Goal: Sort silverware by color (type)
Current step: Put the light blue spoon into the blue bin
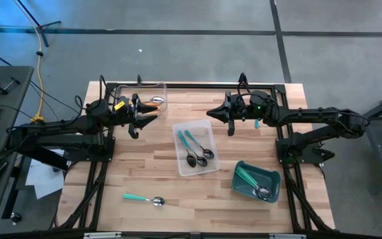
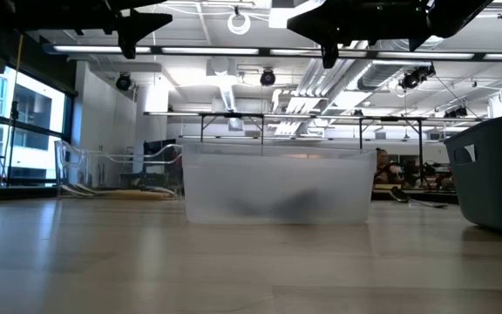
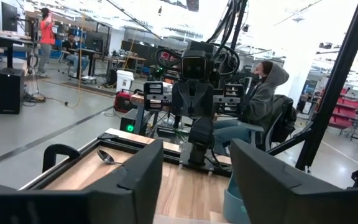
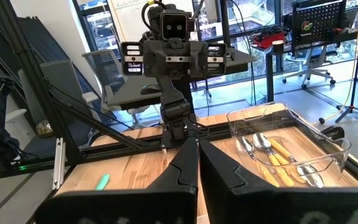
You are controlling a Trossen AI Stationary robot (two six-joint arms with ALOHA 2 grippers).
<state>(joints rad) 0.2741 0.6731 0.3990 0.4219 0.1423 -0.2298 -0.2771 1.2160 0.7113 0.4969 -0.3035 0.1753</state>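
Overhead, Both Arms Are Hanging Above the Far Half of the Table

Right now the left arm is reaching in from its side, its left gripper hanging at the near edge of the clear tray by the far rail, fingers standing apart with nothing between them. Orange-handled spoons are lying inside that tray, bowls and handles side by side. The right arm is stretching across from the opposite side, its right gripper pointing toward the table's middle, jaws pressed together on nothing. Three teal-blue spoons are sitting in the middle clear tray, just below that gripper. Green-handled spoons are resting in the teal bin on the right. One green-handled spoon is lying alone on the wooden table, near the front edge.
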